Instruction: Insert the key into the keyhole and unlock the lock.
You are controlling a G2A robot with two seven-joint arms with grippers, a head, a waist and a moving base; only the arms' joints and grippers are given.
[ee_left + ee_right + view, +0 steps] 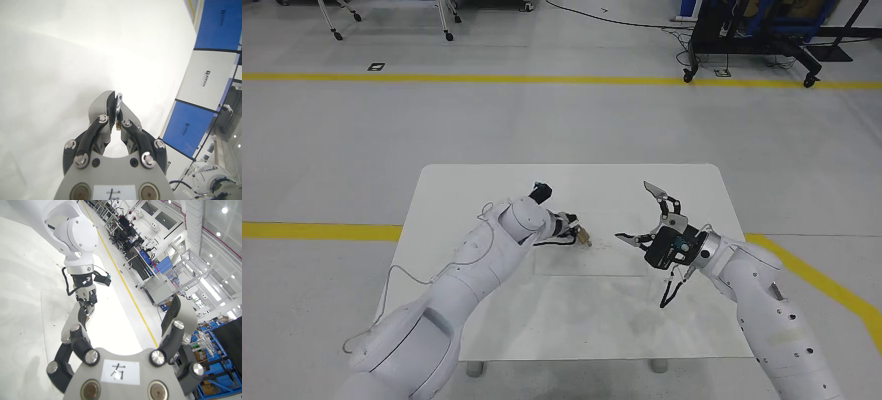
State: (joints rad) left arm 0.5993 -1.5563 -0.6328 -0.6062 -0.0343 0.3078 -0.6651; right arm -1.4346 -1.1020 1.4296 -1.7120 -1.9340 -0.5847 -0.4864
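Above mid-desk (472,190), what seems the lock (583,236), small, brass and silver, is pinched in the left pincer (573,230). Near on its right, the right pincer (634,212) is held wide and empty, jaws turned toward it; its long axis cannot be told.

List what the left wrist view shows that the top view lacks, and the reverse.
Left wrist: the ribbed pad pressed against the silver rim of the small metal piece, plus blue wall panels. Top: the open right gripper. Both: the left gripper shut on that piece, and the white table.
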